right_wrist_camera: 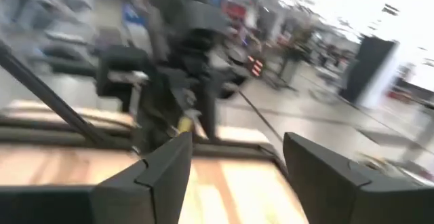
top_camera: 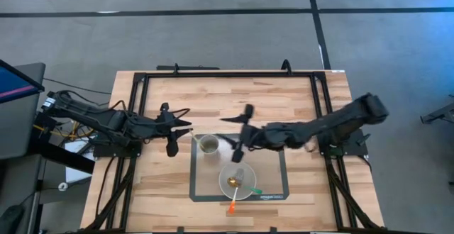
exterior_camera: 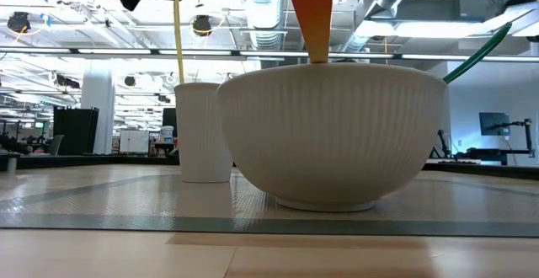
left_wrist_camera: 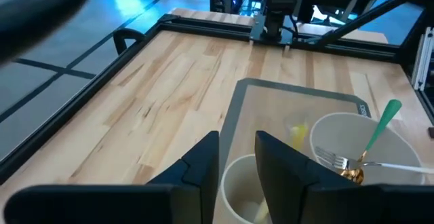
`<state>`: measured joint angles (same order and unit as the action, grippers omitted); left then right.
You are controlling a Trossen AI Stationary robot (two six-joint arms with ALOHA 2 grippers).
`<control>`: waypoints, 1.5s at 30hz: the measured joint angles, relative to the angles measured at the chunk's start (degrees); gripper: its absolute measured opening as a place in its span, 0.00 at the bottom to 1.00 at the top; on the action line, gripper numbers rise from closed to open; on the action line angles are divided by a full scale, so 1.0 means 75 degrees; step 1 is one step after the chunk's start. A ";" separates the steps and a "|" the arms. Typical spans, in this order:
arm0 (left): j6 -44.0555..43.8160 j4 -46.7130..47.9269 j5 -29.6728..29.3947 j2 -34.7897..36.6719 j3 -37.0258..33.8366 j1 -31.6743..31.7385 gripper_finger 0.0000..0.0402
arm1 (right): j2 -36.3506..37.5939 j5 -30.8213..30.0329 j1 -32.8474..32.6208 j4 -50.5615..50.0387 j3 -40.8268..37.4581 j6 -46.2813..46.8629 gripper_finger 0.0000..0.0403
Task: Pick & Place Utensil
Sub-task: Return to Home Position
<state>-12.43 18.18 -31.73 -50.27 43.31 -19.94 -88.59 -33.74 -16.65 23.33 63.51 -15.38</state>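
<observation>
The cup (top_camera: 208,145) stands upright on the grey mat (top_camera: 273,163), at about 10 o'clock from the bowl (top_camera: 222,184) and close beside it. In the low view a yellow straw (exterior_camera: 178,34) rises out of the cup (exterior_camera: 202,130) and runs up past the top of the picture, next to a dark gripper part. Whether that part touches the straw cannot be told.

The left gripper (top_camera: 186,127) hangs at about 10 o'clock from the cup, pointing toward it. In its wrist view the two fingers (left_wrist_camera: 203,166) are a little apart, with nothing between them. The cup's (left_wrist_camera: 237,190) mouth shows just past their tips.

The right gripper (top_camera: 228,131) hangs over the mat at about 2 o'clock from the cup and 12 o'clock from the bowl. Its wrist view shows the gripper (right_wrist_camera: 237,146) with its fingers spread wide and empty.

The bowl (exterior_camera: 333,135) sits on the mat toward the table's (top_camera: 213,96) 6 o'clock edge. An orange handle (top_camera: 232,207) sticks out over its rim at 6 o'clock, and a green handle (top_camera: 255,190) leans out at about 4 o'clock. The left wrist view also shows a fork (left_wrist_camera: 332,159) lying inside the bowl (left_wrist_camera: 319,132)
</observation>
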 joint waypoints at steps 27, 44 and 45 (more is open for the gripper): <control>0.0244 0.1400 -0.1379 0.4187 -0.1728 0.0003 0.24 | 0.5608 -0.1453 -0.1178 -0.4004 -0.3605 0.2452 0.36; 0.2487 -0.0295 0.2372 0.6657 -0.3090 0.0032 0.24 | 0.8552 0.2317 0.0398 -0.0452 -0.7208 0.1231 0.21; 0.2487 -0.0299 0.2365 0.6678 -0.3092 0.0031 0.24 | 0.8635 0.2318 0.0515 -0.0507 -0.7266 0.1247 0.20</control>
<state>6.22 15.94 -13.99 -0.18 20.12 -19.72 -23.83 -16.35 -12.79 19.53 9.01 -6.02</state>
